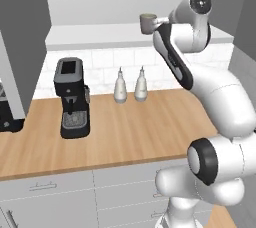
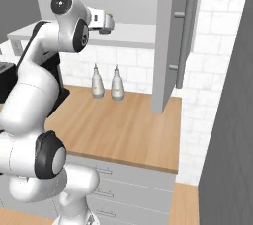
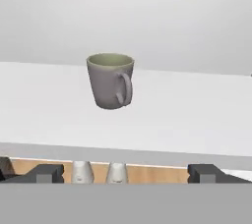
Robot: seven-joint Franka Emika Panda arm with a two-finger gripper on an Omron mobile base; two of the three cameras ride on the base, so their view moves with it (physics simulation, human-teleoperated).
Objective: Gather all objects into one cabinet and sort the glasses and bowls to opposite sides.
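so the end effector (image 3: 125, 173) stands spread wide, facing a grey mug (image 3: 110, 80) upright on the cabinet shelf (image 3: 197, 125).

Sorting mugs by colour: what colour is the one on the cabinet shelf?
Dull grey mug, greenish inside; clearest in the hand view.

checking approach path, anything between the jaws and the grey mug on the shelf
Nothing: in the hand view, bare white shelf floor lies between the open gripper and the grey mug.

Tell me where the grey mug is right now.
The grey mug stands upright on the white cabinet shelf, ahead of the open gripper and above the two bottles on the counter.
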